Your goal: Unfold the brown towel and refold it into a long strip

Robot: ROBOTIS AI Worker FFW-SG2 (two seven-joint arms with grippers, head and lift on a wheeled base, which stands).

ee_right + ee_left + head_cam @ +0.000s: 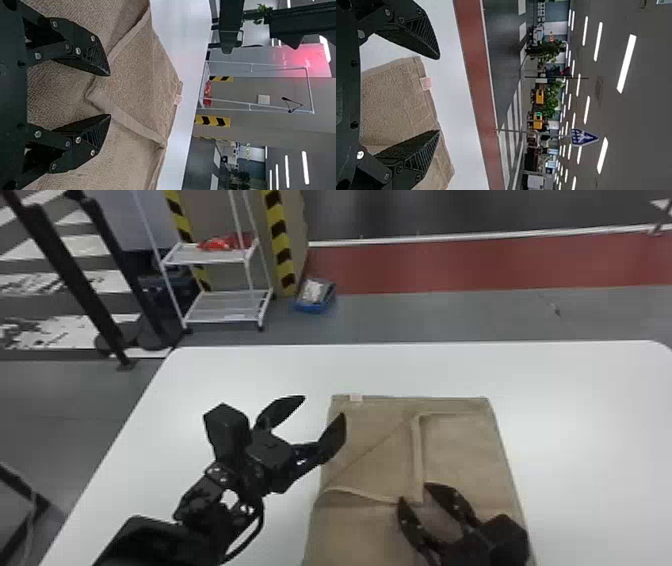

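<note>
The brown towel (460, 455) lies folded on the table, with a triangular flap whose corner points toward the robot. My left gripper (325, 405) stands open over the towel's far left edge, beside its small white tag. In the left wrist view, the gripper (440, 95) has the towel (395, 99) beyond its parted fingers. Over the flap's near corner, my right gripper (412, 492) is closing. The right wrist view has that gripper (110, 95) with its fingers apart on either side of the flap's corner, the towel (138, 75) beneath; contact is unclear.
The white table (250, 365) extends around the towel to the left, right and far side. Beyond its far edge, a white wire rack (225, 315) and a blue bin (315, 297) stand on the floor.
</note>
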